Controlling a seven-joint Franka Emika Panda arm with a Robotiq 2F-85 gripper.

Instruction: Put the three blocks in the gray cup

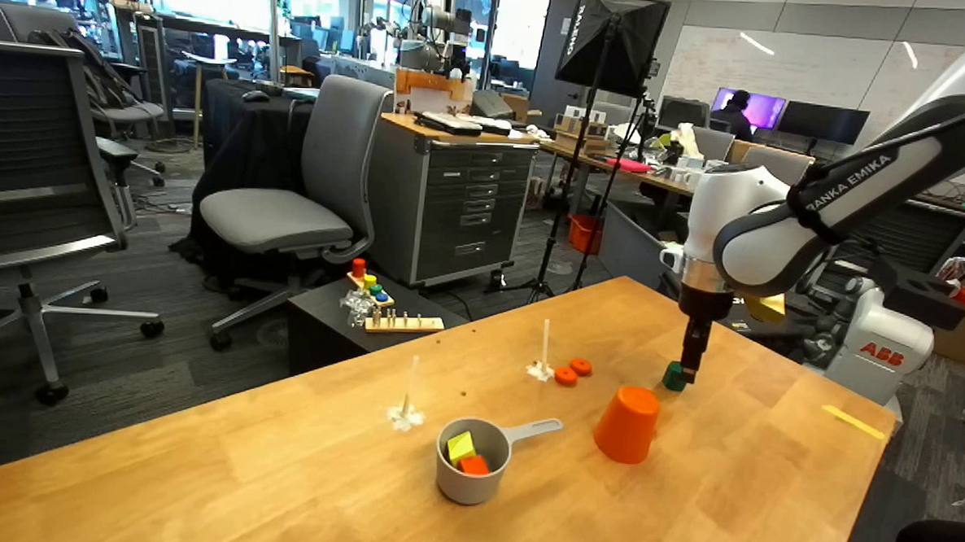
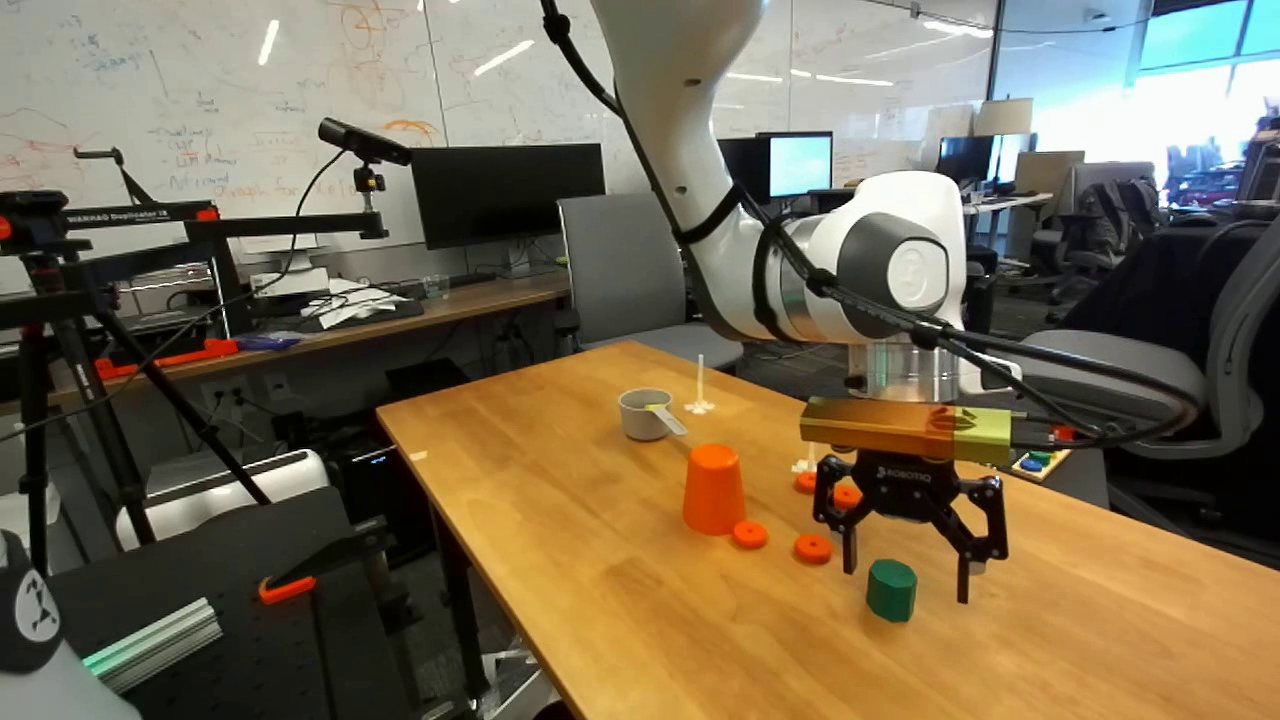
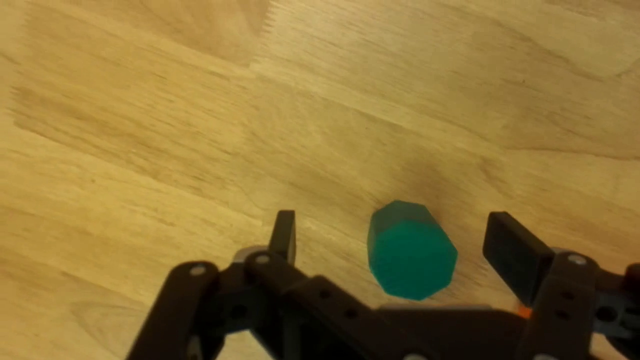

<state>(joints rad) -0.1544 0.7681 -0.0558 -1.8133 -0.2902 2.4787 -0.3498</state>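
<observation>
The gray cup [image 1: 467,484] with a side handle stands upright on the table in an exterior view. A yellow block [image 1: 460,447] and an orange-red block [image 1: 474,464] lie inside it. The cup also shows in an exterior view [image 2: 640,421], with a bit of yellow at its rim. A green many-sided block [image 2: 891,592] stands on the table; the wrist view shows it from above [image 3: 412,260]. My gripper [image 3: 393,220] is open, pointing down over the green block. The block lies between the two fingers, touching neither, closer to the right finger in the wrist view.
An orange tapered cup [image 1: 627,426] stands upside down between the gray cup and the gripper. Several orange rings [image 2: 813,548] lie near it. Two thin upright pegs [image 1: 545,343] are fixed to the wooden table [image 1: 319,476]. Yellow tape [image 1: 853,422] marks one table edge.
</observation>
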